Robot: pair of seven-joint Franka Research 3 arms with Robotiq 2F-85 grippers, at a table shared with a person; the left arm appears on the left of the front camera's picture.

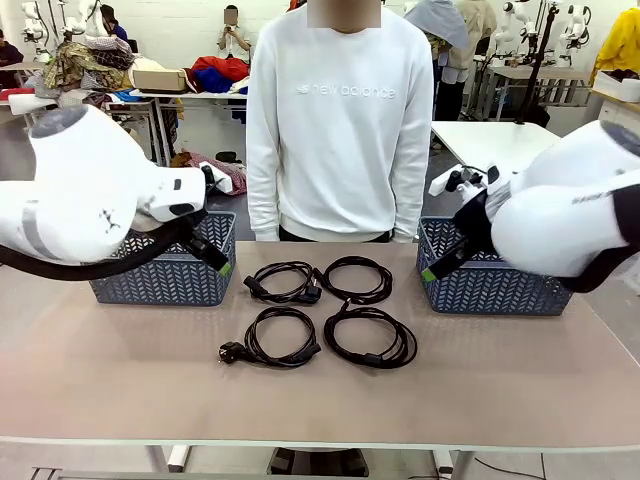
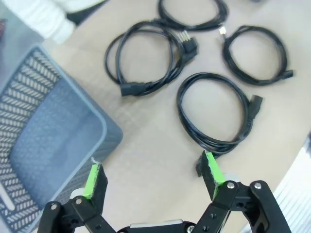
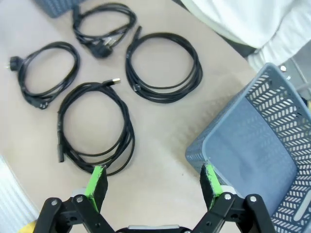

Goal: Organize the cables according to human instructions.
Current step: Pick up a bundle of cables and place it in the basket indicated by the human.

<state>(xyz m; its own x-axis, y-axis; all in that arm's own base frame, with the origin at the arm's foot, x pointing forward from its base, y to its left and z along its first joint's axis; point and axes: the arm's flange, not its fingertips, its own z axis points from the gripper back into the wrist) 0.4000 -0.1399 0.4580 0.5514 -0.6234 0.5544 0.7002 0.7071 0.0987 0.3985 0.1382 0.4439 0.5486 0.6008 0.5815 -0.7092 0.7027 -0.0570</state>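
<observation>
Several cables, thin black coiled cords with chunky plugs, lie in two rows mid-table: back left (image 1: 312, 294), back right (image 1: 355, 298), front left (image 1: 232, 351) and front right (image 1: 370, 361). My left gripper (image 1: 215, 255) hangs open over the left basket's inner corner, apart from the cables. In its wrist view the left gripper (image 2: 152, 171) holds nothing; the nearest cable (image 2: 214, 142) lies just beyond one pad. My right gripper (image 1: 440, 262) hangs open by the right basket. Seen from the right wrist, the right gripper (image 3: 153, 175) is empty, with a cable (image 3: 127, 138) just ahead.
A grey-blue mesh basket (image 1: 150, 285) stands at the table's back left, also seen from the left wrist (image 2: 77, 87). A second basket (image 1: 500, 290) stands at the back right, with its wall (image 3: 233, 111) in the right wrist view. A person in a white sweatshirt (image 1: 340, 130) stands at the far edge.
</observation>
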